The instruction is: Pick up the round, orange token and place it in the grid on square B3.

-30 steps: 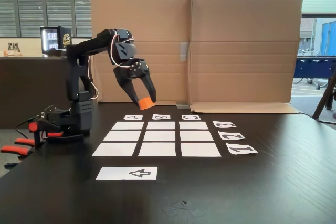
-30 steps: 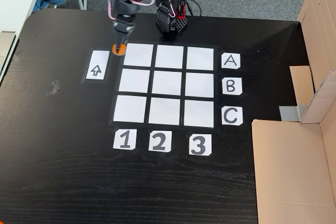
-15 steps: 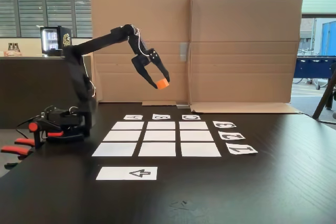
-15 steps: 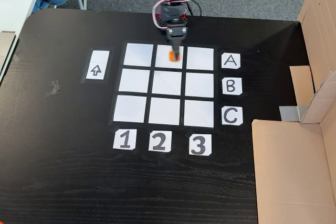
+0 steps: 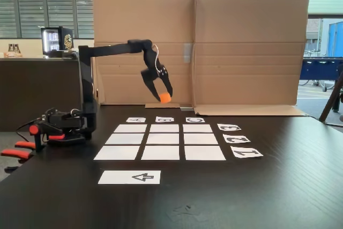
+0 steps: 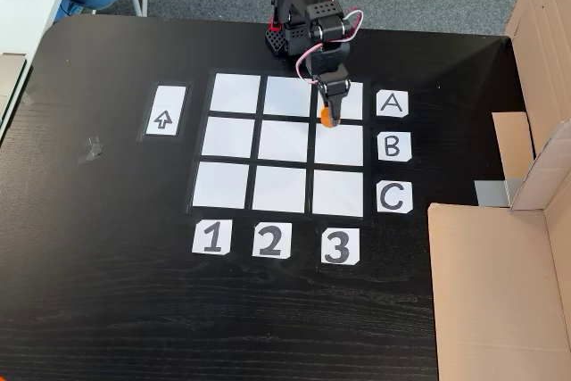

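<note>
I see the gripper [image 5: 163,96] pinching the orange token [image 5: 165,98] — held high above the table [image 5: 278,186]. From above, it hangs over the grid's [image 6: 282,143] right column.

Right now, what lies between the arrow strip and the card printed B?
In the fixed view from above, the grid's middle row lies between the arrow strip and card B: three blank white rectangles, bare, with square B3 nearest the card.
</note>
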Available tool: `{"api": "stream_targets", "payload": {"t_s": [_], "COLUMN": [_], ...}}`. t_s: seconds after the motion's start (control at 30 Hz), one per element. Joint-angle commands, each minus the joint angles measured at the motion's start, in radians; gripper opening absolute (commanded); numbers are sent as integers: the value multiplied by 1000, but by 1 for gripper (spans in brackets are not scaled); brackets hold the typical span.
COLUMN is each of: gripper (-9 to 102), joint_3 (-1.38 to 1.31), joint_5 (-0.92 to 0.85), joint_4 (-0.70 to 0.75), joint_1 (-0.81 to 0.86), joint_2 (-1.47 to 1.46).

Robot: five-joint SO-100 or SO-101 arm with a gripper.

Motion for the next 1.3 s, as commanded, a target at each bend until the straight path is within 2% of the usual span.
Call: {"api": "stream_targets", "payload": {"t_s": [0.0,0.83,0.87,0.97,1.07,1.27], "gripper": [-1,-1,1,20,32,44], "joint_3": [11,60,60,61,63,110], "joint_5": [20,34,34,44,72,106], "joint_4": [-35,-144,-144,-144,-144,-189], "joint_1": [-11,-43,-43,-40,-35,-35], "joint_2": [-34,-195,-199,-204,-204,-158]}}
